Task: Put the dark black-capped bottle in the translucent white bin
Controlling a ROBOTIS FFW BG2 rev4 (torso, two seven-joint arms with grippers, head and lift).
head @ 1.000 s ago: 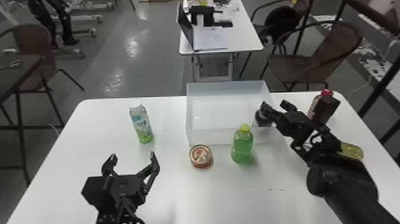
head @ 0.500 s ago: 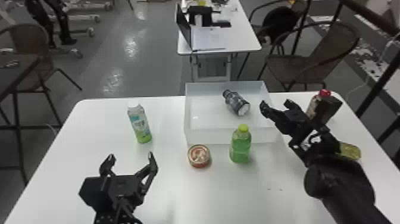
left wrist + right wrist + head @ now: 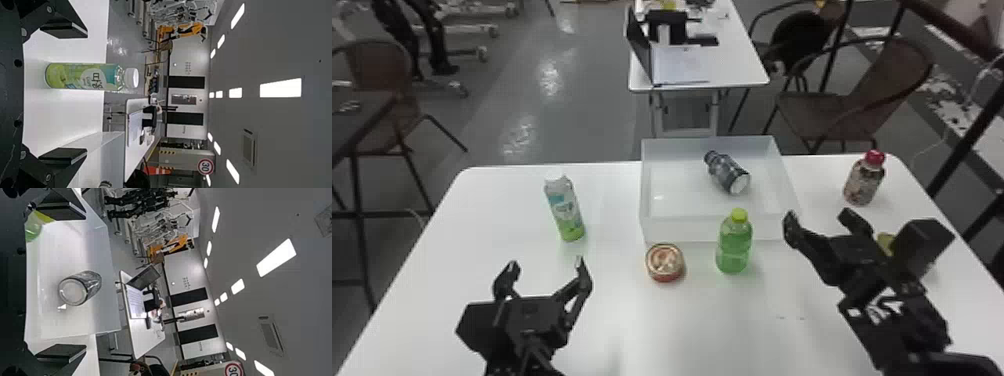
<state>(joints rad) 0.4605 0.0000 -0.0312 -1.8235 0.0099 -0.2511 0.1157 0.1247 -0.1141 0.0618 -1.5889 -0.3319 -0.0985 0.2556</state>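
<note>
- Step in hand: placement was judged complete. The dark black-capped bottle [image 3: 727,172] lay on its side inside the translucent white bin [image 3: 682,231], cap toward 11 o'clock, base toward 5 o'clock.
- Next move: this called for retracting the right arm toward 5 o'clock, clear of the bin wall and the upright green bottle [image 3: 734,247] at the bin's 6 o'clock. No regrasp appeared necessary.
- Right gripper [image 3: 819,215]: located near the bin's 4 o'clock corner; fingers apart, unloaded, directed toward 11 o'clock. Its arm extended from the 5 o'clock edge.
- Left gripper [image 3: 547,263]: parked over the table [image 3: 612,325] at the bin's 8 o'clock; fingers apart, unloaded, directed toward 12 o'clock.
</note>
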